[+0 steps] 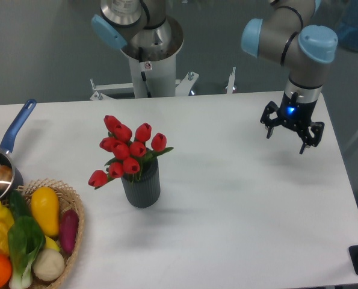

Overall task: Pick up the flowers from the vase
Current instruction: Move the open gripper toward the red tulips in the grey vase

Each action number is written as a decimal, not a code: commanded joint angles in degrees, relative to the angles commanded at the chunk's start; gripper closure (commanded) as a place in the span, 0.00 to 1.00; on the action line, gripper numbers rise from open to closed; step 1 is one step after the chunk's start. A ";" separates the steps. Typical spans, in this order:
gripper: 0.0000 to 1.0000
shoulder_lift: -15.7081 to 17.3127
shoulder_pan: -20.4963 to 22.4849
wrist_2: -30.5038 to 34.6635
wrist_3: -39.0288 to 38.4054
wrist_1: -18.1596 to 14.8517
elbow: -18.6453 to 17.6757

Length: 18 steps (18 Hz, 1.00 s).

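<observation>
The flowers (126,153) stood in the vase (142,185), a bunch of red tulip buds spreading wider than the mouth that held them, so several heads leaned out past the rim, the lowest drooping off to the left of the vase. Their short stems and green leaves were tucked down inside the vase, which is why the bunch stayed upright with nothing else propping it.

Far to the left of the vase, at the table's (239,205) edge, a saucepan (1,168) with a blue handle sat with something pale inside it. Just below it, left of and nearer the camera than the vase, a wicker basket (76,208) held vegetables: a yellow one, a purple one, leafy greens, a white bulb and something orange. None of these touched the vase.

The vase itself was dark grey and ribbed, standing squarely on the white table with open space all round it, which should leave room for an approach from above.

Well to the right of the vase and farther back, the gripper (292,135) hung over the table with its fingers spread apart and pointing downward, holding nothing. A blue light glowed on its wrist. It was well apart from the flowers, so the pick had not yet begun; the arm would need to travel left and come down over the stems just above the rim.
</observation>
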 joint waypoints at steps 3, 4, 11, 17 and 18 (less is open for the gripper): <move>0.00 -0.70 0.00 0.27 -0.35 0.17 0.61; 0.00 -0.70 0.00 0.27 -0.61 0.09 0.88; 0.00 4.47 -1.49 -0.17 -2.90 0.18 -5.87; 0.00 10.45 -3.08 -5.41 -3.52 -0.70 -10.36; 0.00 11.24 -3.16 -8.93 -3.60 -0.70 -11.07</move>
